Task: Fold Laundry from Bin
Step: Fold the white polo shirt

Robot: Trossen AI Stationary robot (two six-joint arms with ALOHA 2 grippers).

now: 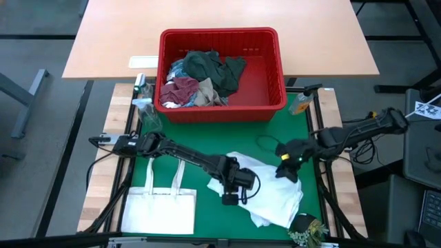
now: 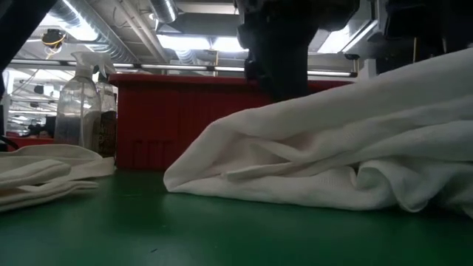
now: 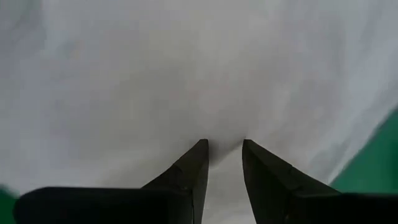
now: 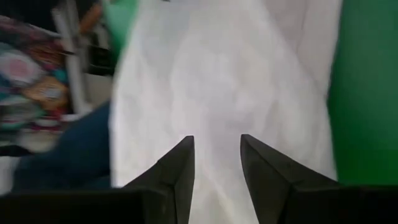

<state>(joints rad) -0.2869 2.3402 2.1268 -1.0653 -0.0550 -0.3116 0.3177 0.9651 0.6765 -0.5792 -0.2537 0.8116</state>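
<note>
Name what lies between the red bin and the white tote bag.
High view: between bin and tote bag stretches the left arm over bare green mat.

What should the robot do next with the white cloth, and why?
Probably the left gripper should go down and close on the white garment. Its fingers sit apart above the cloth, which lies rumpled on the green mat, and the right gripper hovers at the cloth's other side, ready to help spread it.

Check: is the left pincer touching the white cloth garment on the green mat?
Not touching. In the left wrist view the left pincer has its fingertips above the white cloth garment.
</note>
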